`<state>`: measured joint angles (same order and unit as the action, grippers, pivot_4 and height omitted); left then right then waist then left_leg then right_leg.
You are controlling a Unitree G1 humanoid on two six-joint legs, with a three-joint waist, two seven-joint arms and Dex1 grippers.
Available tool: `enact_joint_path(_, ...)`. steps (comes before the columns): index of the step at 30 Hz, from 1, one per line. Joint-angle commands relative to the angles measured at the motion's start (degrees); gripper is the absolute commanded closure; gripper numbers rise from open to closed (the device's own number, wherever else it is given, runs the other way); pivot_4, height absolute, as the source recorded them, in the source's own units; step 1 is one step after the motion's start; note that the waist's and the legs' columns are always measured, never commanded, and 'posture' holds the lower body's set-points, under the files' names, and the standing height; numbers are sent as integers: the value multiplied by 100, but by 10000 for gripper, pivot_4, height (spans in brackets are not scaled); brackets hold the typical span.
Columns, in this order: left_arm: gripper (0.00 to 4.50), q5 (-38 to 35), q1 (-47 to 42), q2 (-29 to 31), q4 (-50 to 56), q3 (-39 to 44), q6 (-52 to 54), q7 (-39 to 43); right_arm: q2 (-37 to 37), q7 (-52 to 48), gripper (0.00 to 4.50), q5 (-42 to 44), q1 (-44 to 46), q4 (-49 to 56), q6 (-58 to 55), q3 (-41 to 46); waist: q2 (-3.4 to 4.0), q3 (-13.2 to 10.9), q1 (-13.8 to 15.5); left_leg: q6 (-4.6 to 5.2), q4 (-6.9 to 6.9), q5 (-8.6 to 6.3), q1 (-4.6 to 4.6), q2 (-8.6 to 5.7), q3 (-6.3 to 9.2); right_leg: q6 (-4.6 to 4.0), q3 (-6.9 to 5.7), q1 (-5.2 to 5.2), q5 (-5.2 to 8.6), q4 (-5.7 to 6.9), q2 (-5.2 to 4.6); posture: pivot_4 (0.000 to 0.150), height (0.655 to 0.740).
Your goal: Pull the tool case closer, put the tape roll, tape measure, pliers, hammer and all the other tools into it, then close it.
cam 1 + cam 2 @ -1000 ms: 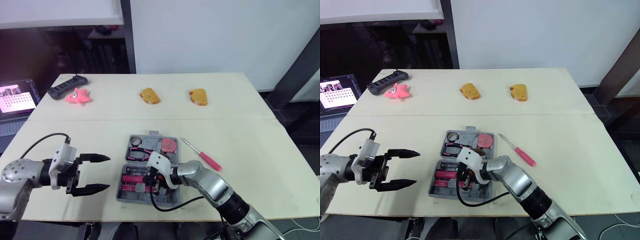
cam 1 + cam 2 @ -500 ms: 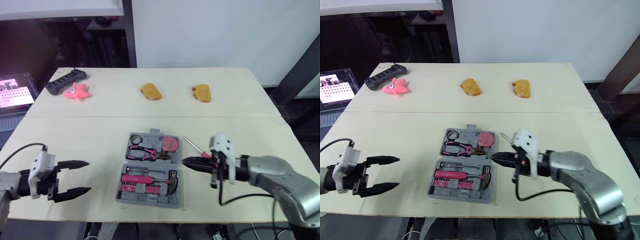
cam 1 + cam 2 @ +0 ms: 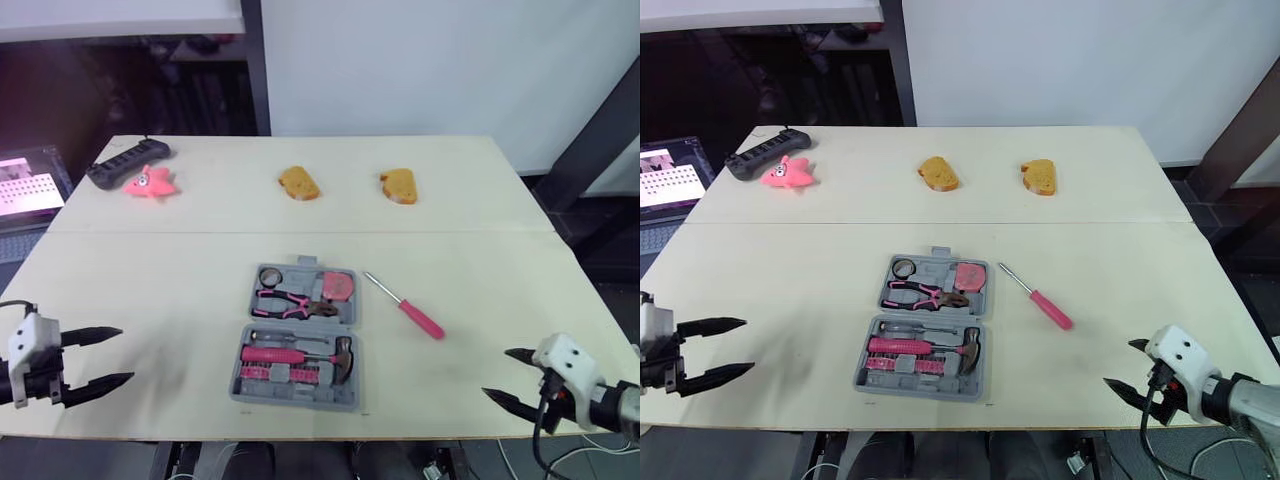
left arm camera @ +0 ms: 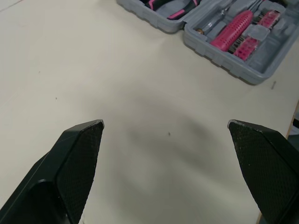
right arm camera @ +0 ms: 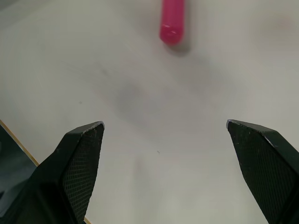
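Left gripper [image 3: 125, 355]: fingers spread wide, released, holding nothing. It hovers over bare tabletop [image 3: 480, 270] at the near left edge, well apart from the tool case [image 3: 240, 395].

Right gripper [image 3: 496, 372]: fingers spread wide, also empty, at the near right edge. In its wrist view the pink handle end of the screwdriver [image 5: 172, 21] lies ahead of the fingertips, untouched.

Tool case: open flat at near centre, 2 grey halves.
- Far half: tape roll [image 3: 270, 276], pliers [image 3: 290, 303] and pink tape measure [image 3: 340, 288].
- Near half: hammer [image 3: 300, 353] above a row of pink bits [image 3: 285, 373].

The screwdriver lies on the tabletop just right of the case, outside it.

Surface: pale tabletop with a seam running left to right. On the far part are 2 bread pieces [image 3: 299, 186] [image 3: 398, 186], a pink toy [image 3: 150, 183] and a black power strip [image 3: 125, 165].

Room: white wall behind, a lit screen [image 3: 25, 188] at the left.
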<state>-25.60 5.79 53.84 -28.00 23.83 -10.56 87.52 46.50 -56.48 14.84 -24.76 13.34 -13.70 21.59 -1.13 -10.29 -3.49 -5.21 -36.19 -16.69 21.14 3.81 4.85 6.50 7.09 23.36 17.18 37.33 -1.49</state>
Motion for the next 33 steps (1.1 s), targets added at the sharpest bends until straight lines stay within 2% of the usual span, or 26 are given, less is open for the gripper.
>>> enact_joint_path(1, 0, -84, -18, -13, 121, 68, -28, 7, -28, 110, 261, 27, 121, 123, 64, -9, 1, -1, -4, 0, 0, 0, 1, 0, 0, 1, 0, 0, 0, 0, 0, 1500, 7400)
enact_joint_path(4, 0, -111, 19, -115, 365, 8, 17, -54, -89, 330, 261, -4, 395, 262, -144, -235, 1, -2, -4, 0, 0, 0, 2, 0, 0, 1, 0, 0, 0, 0, 0, 1500, 7400)
enact_joint_path(6, 0, -194, 86, -258, 799, -61, 178, -166, -194, 622, 261, 110, 811, 512, -699, -500, 2, -2, -16, -1, -3, 1, 2, 0, 0, 1, 1, 0, -1, 1, 0, 1500, 7400)
enact_joint_path(12, 0, -434, 367, -693, 2823, -599, 982, -642, -599, 1649, 261, -50, 2621, 735, -2763, -1585, 13, -11, -36, -12, -4, 7, 4, 0, 3, 6, 6, 2, -5, 10, 1, 1500, 7400)
enact_joint_path(15, 0, -542, 316, -889, 3655, -880, 1349, -1005, -861, 2093, 261, -176, 3309, 392, -3385, -1932, 15, -12, 6, -12, -3, 7, 11, 0, 8, 22, 4, 7, -13, 10, 2, 1500, 7400)
enact_joint_path(19, 0, -622, 261, -973, 4316, -1088, 1727, -1341, -970, 2410, 261, -415, 3854, -67, -3968, -2377, 16, -13, 52, -12, -4, 7, 16, -1, 9, 25, 3, 10, -15, 6, 1, 1500, 7400)
enact_joint_path(24, 0, -571, 289, -991, 4562, -1185, 1802, -1490, -1161, 2594, 261, -420, 4009, -261, -4446, -2661, 17, -14, 76, -10, -1, 6, 15, -2, 9, 26, 2, 13, -15, 6, 2, 1500, 7400)
enact_joint_path(27, 0, -535, 324, -991, 4554, -1191, 1746, -1505, -1311, 2701, 9350, -461, 4060, -309, -4445, -2736, 17, -13, 55, -10, -5, 6, 14, -1, 8, 26, 2, 12, -15, 6, 3, 1500, 7400)
enact_joint_path(33, 0, -509, 346, -966, 4524, -1223, 1735, -1529, -1461, 2853, 37898, -520, 4099, -470, -4518, -2784, 16, -12, 18, -10, -13, 7, 13, -1, 8, 25, 3, 5, -16, 6, 3, 1500, 7400)
